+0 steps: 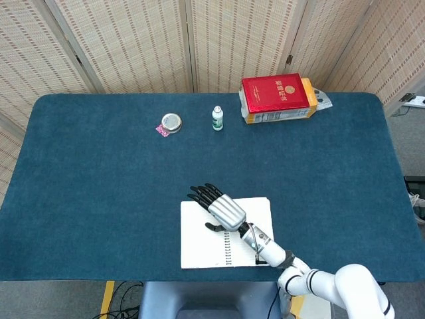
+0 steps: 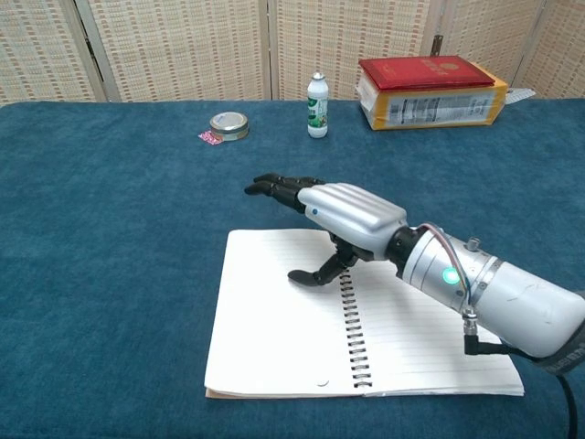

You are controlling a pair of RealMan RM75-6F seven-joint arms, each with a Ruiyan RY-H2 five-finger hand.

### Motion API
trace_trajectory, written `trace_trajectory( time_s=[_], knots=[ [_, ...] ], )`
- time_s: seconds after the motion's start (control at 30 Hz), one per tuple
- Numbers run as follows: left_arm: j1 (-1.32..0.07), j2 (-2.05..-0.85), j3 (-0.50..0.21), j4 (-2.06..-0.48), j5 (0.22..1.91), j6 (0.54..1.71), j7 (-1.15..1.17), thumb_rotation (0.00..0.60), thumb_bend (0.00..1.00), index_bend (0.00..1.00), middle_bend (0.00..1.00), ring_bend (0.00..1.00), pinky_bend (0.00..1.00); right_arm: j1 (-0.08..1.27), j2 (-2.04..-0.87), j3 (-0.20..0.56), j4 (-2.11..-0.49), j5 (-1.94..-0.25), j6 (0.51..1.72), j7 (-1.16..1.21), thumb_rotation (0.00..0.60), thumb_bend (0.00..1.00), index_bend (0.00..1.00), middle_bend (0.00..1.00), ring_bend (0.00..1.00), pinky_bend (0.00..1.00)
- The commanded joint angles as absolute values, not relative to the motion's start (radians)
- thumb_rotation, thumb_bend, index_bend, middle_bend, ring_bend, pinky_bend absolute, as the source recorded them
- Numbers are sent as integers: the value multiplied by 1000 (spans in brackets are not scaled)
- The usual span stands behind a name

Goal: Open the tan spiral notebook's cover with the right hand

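Near table edge | notebook lies open | right hand above its left page

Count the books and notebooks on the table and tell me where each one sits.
2. The spiral notebook lies open at the near edge under the right hand; the red book rests on a yellow box at the far edge. None appear hidden.
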State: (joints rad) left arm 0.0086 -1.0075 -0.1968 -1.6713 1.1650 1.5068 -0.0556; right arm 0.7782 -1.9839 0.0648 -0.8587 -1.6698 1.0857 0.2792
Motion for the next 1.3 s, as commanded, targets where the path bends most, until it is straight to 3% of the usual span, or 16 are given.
trace_trajectory(
  time_s=[0.03,0.2,0.37,0.5,0.67,0.8,1.03,1.3],
  knots=[
    [11,-1005,-197,-1671,1166,1509,-60,600,244,213,98,43,175,786,-2002,51,-830,-1665,1074,289,600,318,0,0,0,0],
    [13,-1004,-193,-1673,1176,1515,-54,600,244,213,98,43,175,774,-1977,47,-842,-1676,1134,289,600,318,0,0,0,0],
    [14,-1009,-182,-1682,1204,1532,-29,600,244,213,98,44,175,729,-1867,59,-955,-1680,1247,248,600,318,0,0,0,0],
    [13,-1016,-166,-1691,1238,1545,3,600,244,213,98,43,175,655,-1702,61,-1133,-1665,1331,133,600,318,0,0,0,0],
    [4,-1023,-138,-1704,1289,1537,36,600,244,213,98,44,175,534,-1449,35,-1404,-1582,1362,-67,600,318,0,0,0,0],
    [-6,-1048,-129,-1699,1308,1545,103,600,244,213,98,43,175,442,-1313,16,-1546,-1506,1400,-213,600,319,0,0,0,0],
    [-23,-1075,-114,-1697,1322,1529,167,600,244,213,98,44,175,288,-1203,-20,-1599,-1377,1472,-316,600,320,0,0,0,0],
    [-35,-1097,-105,-1693,1325,1516,211,600,244,213,98,43,175,196,-1180,25,-1572,-1329,1560,-235,600,334,0,0,0,0]
  ],
)
